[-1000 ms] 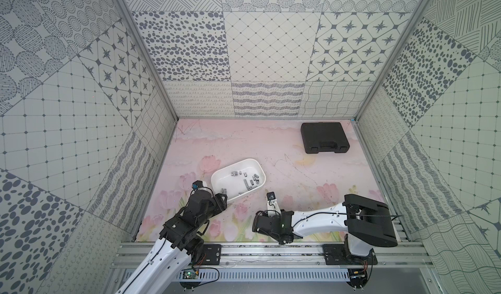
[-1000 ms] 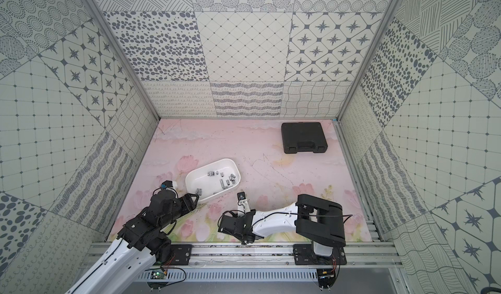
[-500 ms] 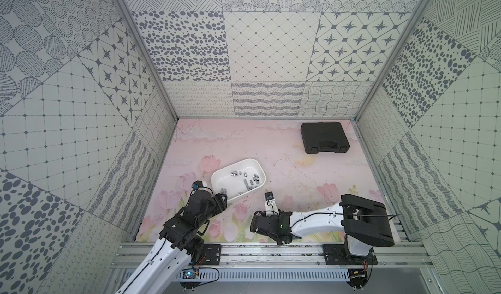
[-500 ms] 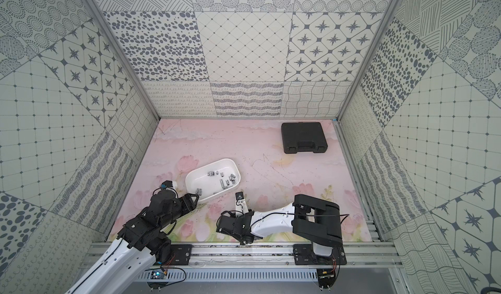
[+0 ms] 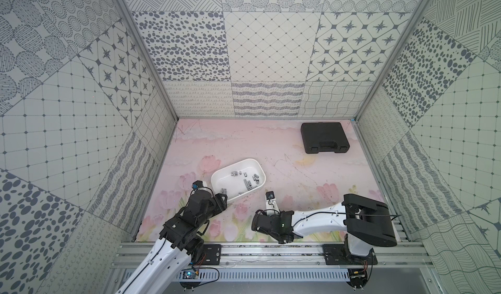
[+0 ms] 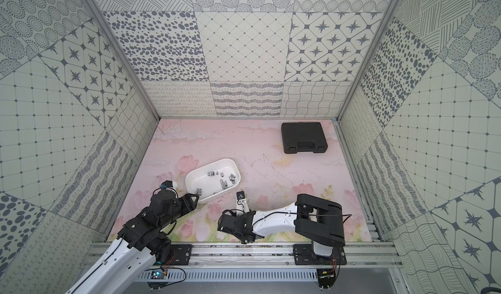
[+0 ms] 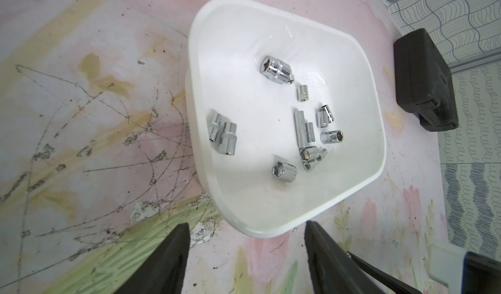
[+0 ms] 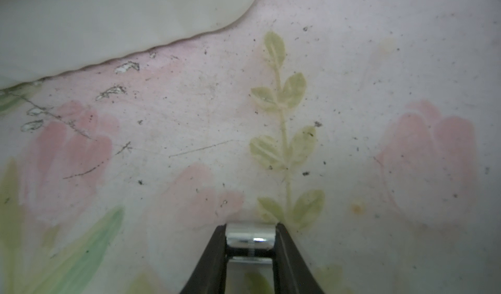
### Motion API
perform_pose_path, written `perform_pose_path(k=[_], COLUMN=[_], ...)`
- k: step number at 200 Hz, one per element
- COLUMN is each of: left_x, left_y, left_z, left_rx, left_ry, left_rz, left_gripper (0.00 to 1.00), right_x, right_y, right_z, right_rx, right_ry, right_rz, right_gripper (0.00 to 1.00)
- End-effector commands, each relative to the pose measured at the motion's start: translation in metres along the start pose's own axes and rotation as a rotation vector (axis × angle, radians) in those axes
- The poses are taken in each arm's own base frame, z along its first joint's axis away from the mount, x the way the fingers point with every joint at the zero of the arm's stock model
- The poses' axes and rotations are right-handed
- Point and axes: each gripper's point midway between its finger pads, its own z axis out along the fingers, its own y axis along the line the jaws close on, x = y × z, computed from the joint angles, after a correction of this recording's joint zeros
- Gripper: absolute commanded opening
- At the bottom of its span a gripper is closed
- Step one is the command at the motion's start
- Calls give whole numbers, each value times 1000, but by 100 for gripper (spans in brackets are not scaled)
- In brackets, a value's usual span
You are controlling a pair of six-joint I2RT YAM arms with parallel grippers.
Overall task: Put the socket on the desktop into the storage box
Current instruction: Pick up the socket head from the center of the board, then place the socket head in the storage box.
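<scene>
In the right wrist view a small chrome socket (image 8: 250, 237) sits clamped between the two black fingertips of my right gripper (image 8: 250, 231), low over the desktop (image 8: 352, 89). In both top views that gripper (image 5: 254, 222) (image 6: 220, 223) lies near the front edge, and the socket is hidden there. The white storage box (image 5: 225, 180) (image 6: 200, 180) stands just behind and to the left, with several chrome sockets (image 7: 276, 69) inside. My left gripper (image 5: 223, 197) (image 7: 246, 225) is open, its fingers straddling the box's near corner (image 7: 257, 225) without touching it.
A black tool case (image 5: 325, 138) (image 7: 423, 81) lies shut at the back right. Patterned walls enclose the desktop on three sides, and a metal rail (image 5: 271, 254) runs along the front. The storage box's outer wall (image 8: 108, 16) is close ahead of the right gripper.
My right gripper's jaws have closed in on the socket, and the arm has crept slightly left. The left arm and the storage box have not moved.
</scene>
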Motion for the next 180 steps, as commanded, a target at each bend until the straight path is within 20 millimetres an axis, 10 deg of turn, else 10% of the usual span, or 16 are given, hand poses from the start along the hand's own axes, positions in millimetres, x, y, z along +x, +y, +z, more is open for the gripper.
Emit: perform_pose_path(k=[1,51,94,180], left_x=[-2,-3,-6,-8], left_y=[-3,-3,-1,0], left_z=[0,-2,-5,-7], left_rx=[13,17,20,25], left_ry=[-8,-17,-43,-73], left_rz=[-4,2,7,11], left_gripper=[72,72,72,73], right_x=[-19,-107,-173,-190], right_y=[4,39,62,62], right_z=[-22,-62,-43,21], right_rx=[-47,-201,-307,-283], right_ry=[-34,-185,-199,-111], right_rz=[-20,-44,-14,9], right_gripper=[22,22,22,51])
